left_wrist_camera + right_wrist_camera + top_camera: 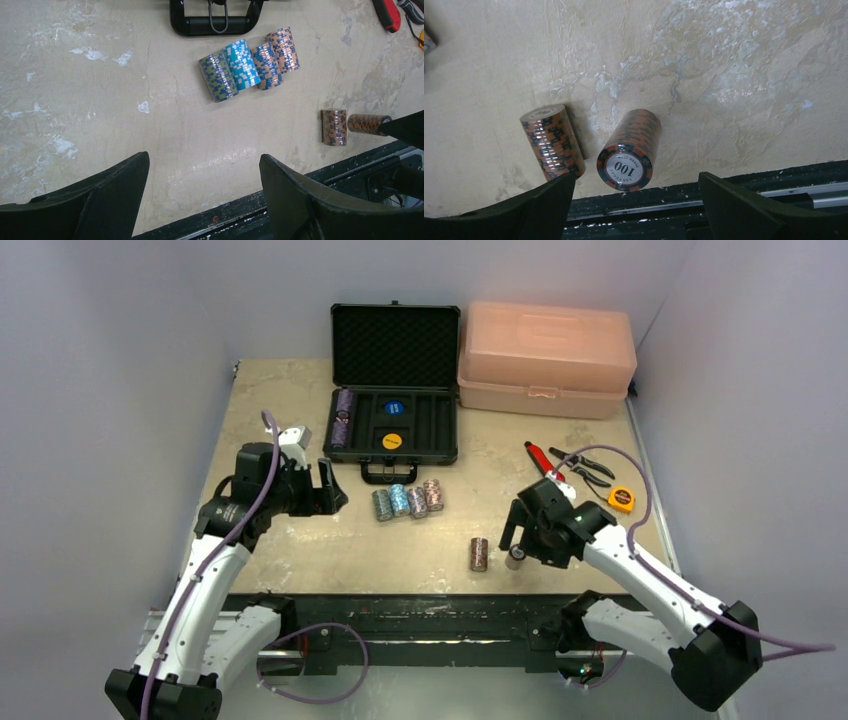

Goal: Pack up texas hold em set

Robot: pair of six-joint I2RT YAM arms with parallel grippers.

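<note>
The black case (pixel 395 390) of the texas hold em set lies open at the back, lid up. Its tray holds a blue disc (pixel 393 408), a yellow disc (pixel 392 440) and a chip stack (pixel 343 417) in the left slot. Several chip stacks (pixel 407 500) lie in a row before the handle (pixel 216 22). Two orange stacks (pixel 553 141) (pixel 630 150) lie near the front edge. My right gripper (pixel 636 182) hangs open just over the one showing "100". My left gripper (pixel 202 170) is open above bare table, left of the row (pixel 248 64).
A pink toolbox (pixel 545 358) stands right of the case. A red utility knife, black pliers (pixel 585 468) and a yellow tape measure (pixel 621 499) lie at the right. The black rail (pixel 400 610) runs along the table's front edge.
</note>
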